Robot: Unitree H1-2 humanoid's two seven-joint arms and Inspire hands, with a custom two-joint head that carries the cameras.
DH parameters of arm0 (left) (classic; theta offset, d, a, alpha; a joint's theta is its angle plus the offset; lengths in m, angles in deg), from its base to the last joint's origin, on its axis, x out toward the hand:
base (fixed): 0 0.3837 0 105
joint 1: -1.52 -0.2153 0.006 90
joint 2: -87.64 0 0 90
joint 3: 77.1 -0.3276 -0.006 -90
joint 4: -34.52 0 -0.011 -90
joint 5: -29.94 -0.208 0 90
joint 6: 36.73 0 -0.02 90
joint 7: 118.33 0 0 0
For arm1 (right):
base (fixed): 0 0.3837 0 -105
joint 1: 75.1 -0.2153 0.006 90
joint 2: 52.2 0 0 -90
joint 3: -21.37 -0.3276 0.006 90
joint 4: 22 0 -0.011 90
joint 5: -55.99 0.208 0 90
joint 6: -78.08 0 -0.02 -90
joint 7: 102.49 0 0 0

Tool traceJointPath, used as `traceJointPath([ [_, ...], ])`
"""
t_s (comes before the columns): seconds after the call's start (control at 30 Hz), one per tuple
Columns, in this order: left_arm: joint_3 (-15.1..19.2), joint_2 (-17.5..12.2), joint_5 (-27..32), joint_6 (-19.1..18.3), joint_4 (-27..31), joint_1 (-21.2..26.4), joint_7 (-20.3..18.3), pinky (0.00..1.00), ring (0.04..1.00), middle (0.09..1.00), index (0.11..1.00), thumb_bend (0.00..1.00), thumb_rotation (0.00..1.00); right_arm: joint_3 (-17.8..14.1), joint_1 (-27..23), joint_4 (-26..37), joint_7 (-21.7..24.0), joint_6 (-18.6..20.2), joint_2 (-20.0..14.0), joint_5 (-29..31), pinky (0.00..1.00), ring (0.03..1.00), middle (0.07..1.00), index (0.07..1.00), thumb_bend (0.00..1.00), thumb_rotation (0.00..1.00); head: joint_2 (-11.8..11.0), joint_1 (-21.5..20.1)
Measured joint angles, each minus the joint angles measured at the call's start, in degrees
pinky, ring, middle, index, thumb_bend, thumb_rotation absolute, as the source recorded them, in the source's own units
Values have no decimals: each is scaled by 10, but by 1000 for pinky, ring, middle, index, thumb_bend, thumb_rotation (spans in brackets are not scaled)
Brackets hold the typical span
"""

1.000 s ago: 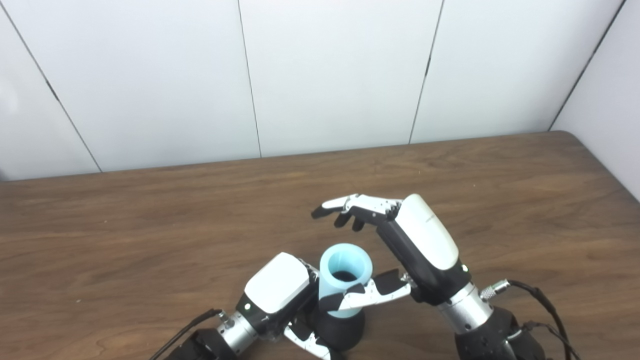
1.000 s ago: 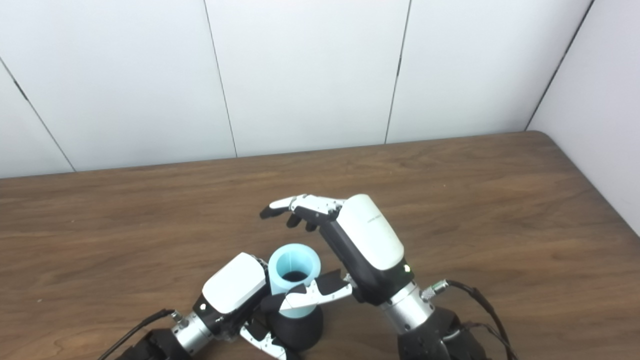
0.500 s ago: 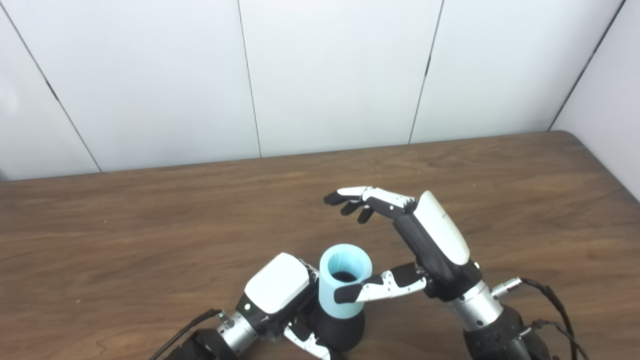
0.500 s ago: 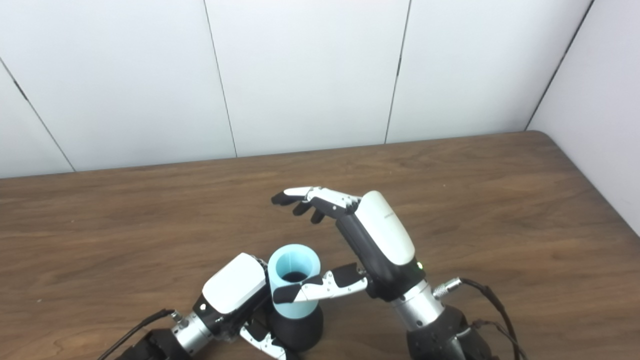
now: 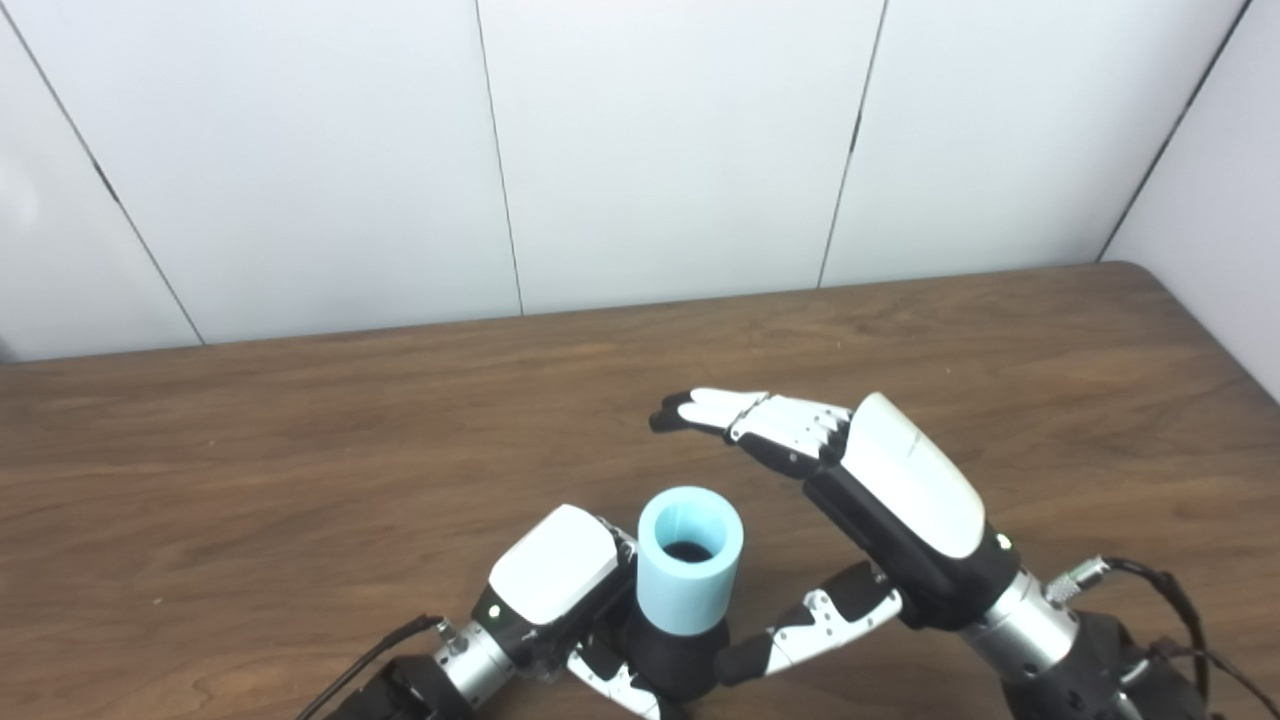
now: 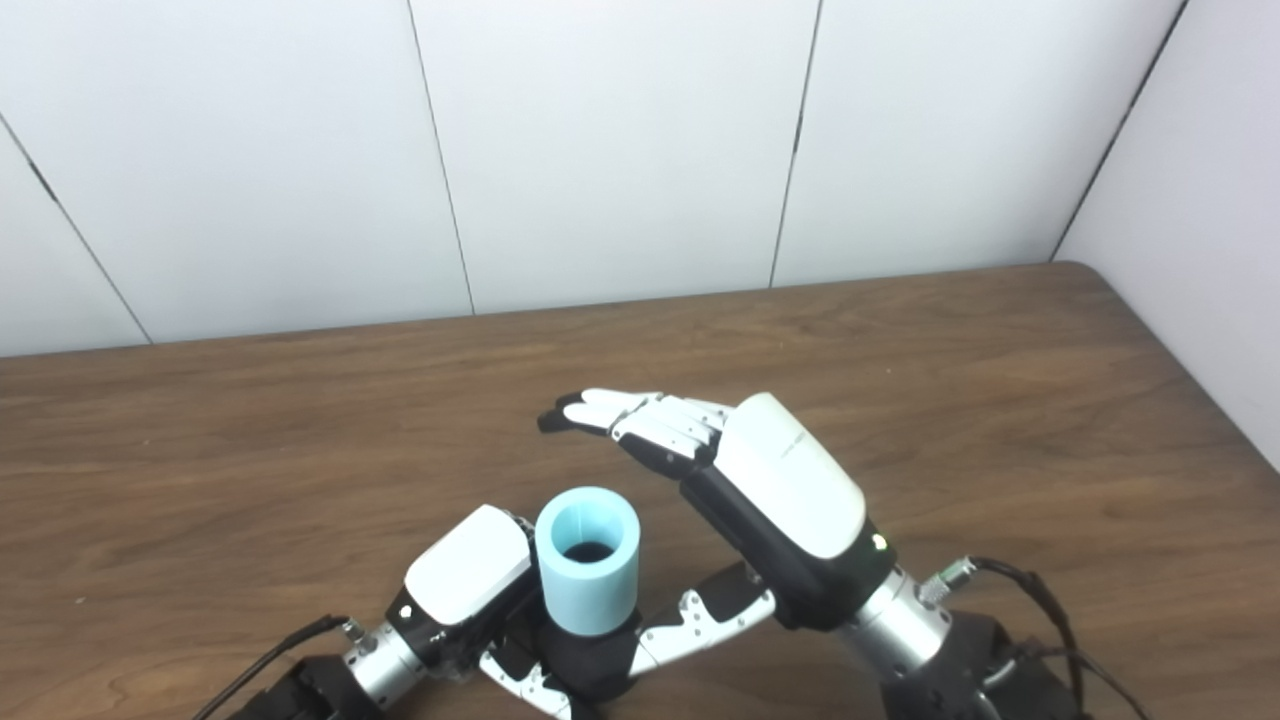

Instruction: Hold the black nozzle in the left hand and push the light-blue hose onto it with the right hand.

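We are looking down on a brown wood-grain bench [image 5: 300, 450] that runs back to a white panelled wall [image 5: 660, 150]. Our right hand [image 5: 890, 500] is the biggest thing over it: the white back faces up, the fingers [image 5: 740, 415] reach flat and together toward the left above the bench, and the thumb [image 5: 800, 635] splays low and wide, its dark tip just beside the black nozzle. This hand holds nothing and is spread apart, clear of the hose. Our left hand [image 6: 465, 585] sits at the near edge, its white back tilted up, curled around the black nozzle [image 6: 585, 660] from the left (we see only part of its fingers below the nozzle, so the grip itself is mostly hidden). The nozzle is a rounded, matte black body, wider than the hose. The light-blue hose [image 6: 588, 570] stands upright on top of it: a short, thick-walled pale blue cylinder, smooth on the outside, with a dark bore showing down its open top. It stands near the front edge of the bench, between our two hands, touching the left one.
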Motion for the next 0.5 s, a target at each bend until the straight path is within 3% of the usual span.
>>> traceJointPath([
  [0.2, 0, 1, 0, -3, -3, 2, 0, 130, 181, 471, 479, 525, 0, 1, 29, 7, 25, -7, -8, -34, 859, 920, 925, 876, 917, 819, 1, -2],
  [0.3, -1, 1, -1, -4, -5, 3, 0, 125, 179, 471, 480, 525, 0, 2, 43, 12, 27, -28, -10, -48, 866, 920, 920, 867, 920, 843, 1, -2],
  [0.5, -1, 1, -1, -6, -5, 4, 0, 136, 188, 471, 481, 524, 0, 3, 62, 12, 37, -46, -9, -71, 905, 950, 951, 922, 962, 959, 3, -1],
])
